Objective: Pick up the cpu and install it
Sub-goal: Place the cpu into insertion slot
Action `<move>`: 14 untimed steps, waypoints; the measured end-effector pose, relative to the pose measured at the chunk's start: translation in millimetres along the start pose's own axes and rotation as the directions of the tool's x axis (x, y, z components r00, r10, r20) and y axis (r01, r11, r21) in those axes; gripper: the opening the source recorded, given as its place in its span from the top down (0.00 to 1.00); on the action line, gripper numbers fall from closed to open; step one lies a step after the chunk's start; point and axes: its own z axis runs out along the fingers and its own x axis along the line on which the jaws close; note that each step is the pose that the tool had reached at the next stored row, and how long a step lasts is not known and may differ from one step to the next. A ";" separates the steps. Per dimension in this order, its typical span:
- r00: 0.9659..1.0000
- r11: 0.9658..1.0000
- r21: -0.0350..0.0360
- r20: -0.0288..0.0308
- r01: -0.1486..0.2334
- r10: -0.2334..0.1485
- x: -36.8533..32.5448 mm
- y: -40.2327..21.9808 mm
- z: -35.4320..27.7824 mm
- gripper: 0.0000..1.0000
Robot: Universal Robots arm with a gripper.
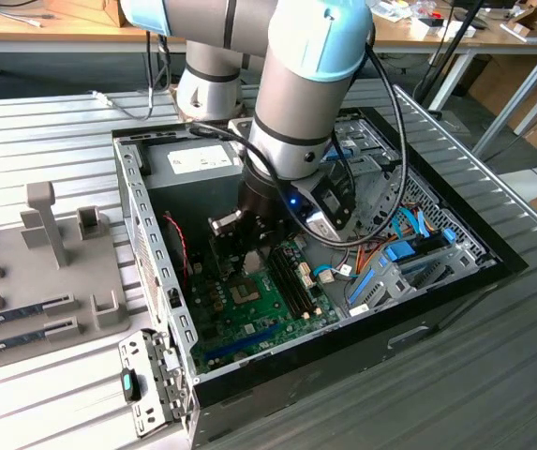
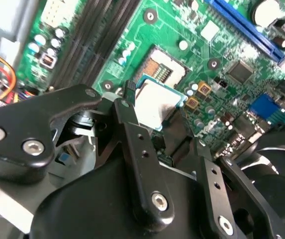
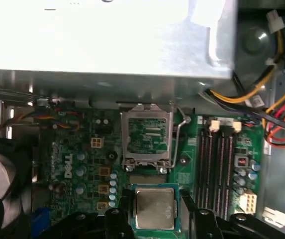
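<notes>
**A:** What is the arm doing?

**B:** In the exterior view the arm [image 1: 296, 84] reaches down into an open computer case [image 1: 156, 272]. Its gripper [image 1: 249, 246] hangs just above the green motherboard [image 1: 249, 314]. A grey power supply [image 1: 193, 167] sits close behind the gripper.

**A:** Is it holding anything?

**B:** Yes. In both wrist views the black fingers [image 3: 117, 221] are closed on the cpu [image 3: 154, 209], one on each of two opposite edges. It is a small flat square with a silver top and a thin blue-green rim.

**A:** Where is the cpu relative to the board?

**B:** The first wrist view looks straight over the chip. The socket's open metal frame [image 3: 147, 130] lies just ahead of the fingertips, and the power supply is beyond that. Dark memory slots [image 3: 217, 159] run along one side of the gripper, with yellow and red cables [image 3: 261, 89] past them.

**A:** And the second wrist view?

**B:** It looks past the fingers at a slant. From there the cpu overlaps the near edge of the socket. I cannot tell whether chip and socket touch. This view adds a long blue slot [image 2: 241, 25] and a dark square chip [image 2: 240, 72] on the far side of the gripper.
</notes>
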 end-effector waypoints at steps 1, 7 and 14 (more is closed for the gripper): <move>1.000 1.000 0.000 0.000 0.000 0.000 2.3 0.4 3.5 0.53; 1.000 1.000 0.000 -0.001 -0.015 0.015 2.4 0.7 15.0 0.53; 0.999 0.999 -0.001 -0.002 -0.044 0.044 2.5 -6.3 23.3 0.53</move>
